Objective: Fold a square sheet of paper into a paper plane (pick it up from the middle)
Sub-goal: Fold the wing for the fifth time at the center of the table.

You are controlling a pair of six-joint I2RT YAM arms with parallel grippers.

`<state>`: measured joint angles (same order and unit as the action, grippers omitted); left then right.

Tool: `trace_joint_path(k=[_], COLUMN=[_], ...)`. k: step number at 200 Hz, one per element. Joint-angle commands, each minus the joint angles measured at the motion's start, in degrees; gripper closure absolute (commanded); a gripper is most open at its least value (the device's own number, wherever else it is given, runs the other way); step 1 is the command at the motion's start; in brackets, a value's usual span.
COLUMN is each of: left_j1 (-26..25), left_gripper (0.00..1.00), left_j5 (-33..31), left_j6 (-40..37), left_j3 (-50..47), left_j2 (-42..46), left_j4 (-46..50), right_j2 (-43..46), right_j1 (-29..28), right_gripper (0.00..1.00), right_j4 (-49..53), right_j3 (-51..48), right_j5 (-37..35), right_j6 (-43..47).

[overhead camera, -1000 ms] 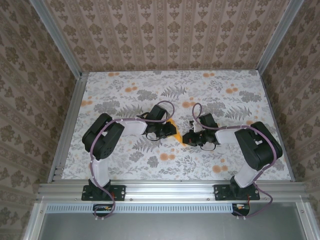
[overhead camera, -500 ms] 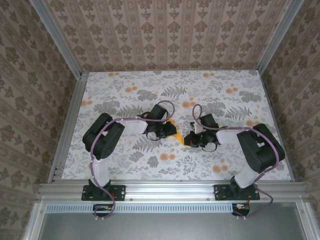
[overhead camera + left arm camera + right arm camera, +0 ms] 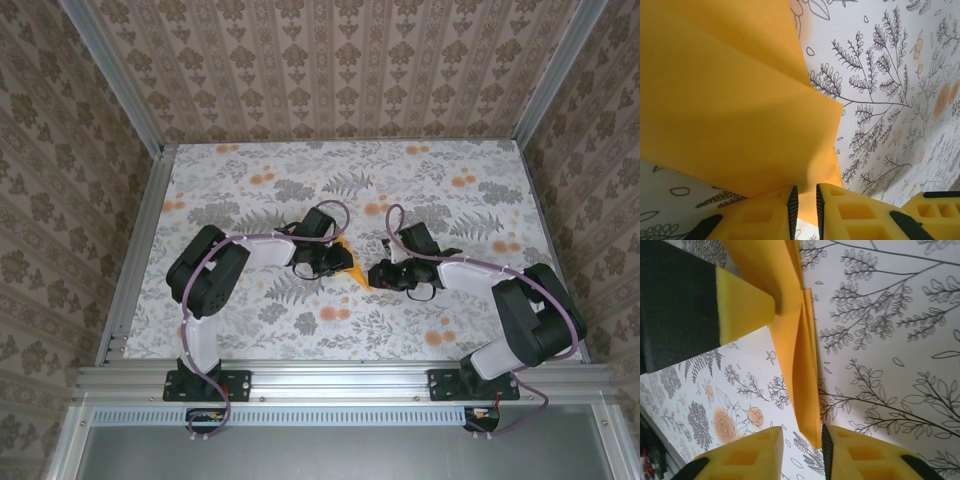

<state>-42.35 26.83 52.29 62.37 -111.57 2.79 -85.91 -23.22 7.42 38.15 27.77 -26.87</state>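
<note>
Left gripper: part open, resting on the orange-yellow paper, nothing pinched between pads
Right gripper: released, paper tip loose between its jaws
Hidden: from above I see just a paper sliver, between wrists, middle of the surface
Edges: side rails well apart

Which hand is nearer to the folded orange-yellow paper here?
Left. The left hand rests on the folded paper with its fingers slightly apart. The right hand sits at the paper's pointed end, jaws parted around it, not clamping.
</note>
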Motion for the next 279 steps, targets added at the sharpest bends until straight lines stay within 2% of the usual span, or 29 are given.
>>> trace_joint_path(k=[1, 55, 96, 143, 180, 231, 279], left_j1=[0.8, 0.8, 0.8, 0.8, 0.8, 0.8, 0.8], left_gripper=[0.78, 0.78, 0.78, 0.78, 0.78, 0.78, 0.78], left_j5=[-4.2, -4.2, -4.2, -4.2, -4.2, -4.1, -4.1], left_j6=[0.2, 0.0, -0.2, -0.3, -0.2, -0.1, -0.2], left_j3=[-0.5, 0.0, 0.1, 0.1, 0.1, 0.1, 0.0], left_j2=[-3.0, -3.1, -3.2, -3.3, -3.3, -3.6, -3.6], left_j4=[5.4, 6.0, 6.3, 6.3, 6.4, 6.4, 6.4], right_j2=[-0.6, -5.0, -5.5, -6.3, -6.3, -5.3, -6.5], right_j1=[-1.8, -3.3, -3.3, -3.3, -3.3, -3.3, -3.5], right_gripper=[0.68, 0.67, 0.76, 0.8, 0.8, 0.67, 0.7], right_j4=[4.5, 5.7, 6.5, 7.6, 8.0, 9.0, 10.0], right_j3=[2.4, 4.7, 4.5, 4.4, 4.5, 5.3, 6.0], right_j5=[-3.3, -3.7, -6.4, -7.8, -8.5, -8.4, -9.6], right_j6=[3.7, 4.5, 3.7, 3.8, 3.9, 5.6, 5.8])
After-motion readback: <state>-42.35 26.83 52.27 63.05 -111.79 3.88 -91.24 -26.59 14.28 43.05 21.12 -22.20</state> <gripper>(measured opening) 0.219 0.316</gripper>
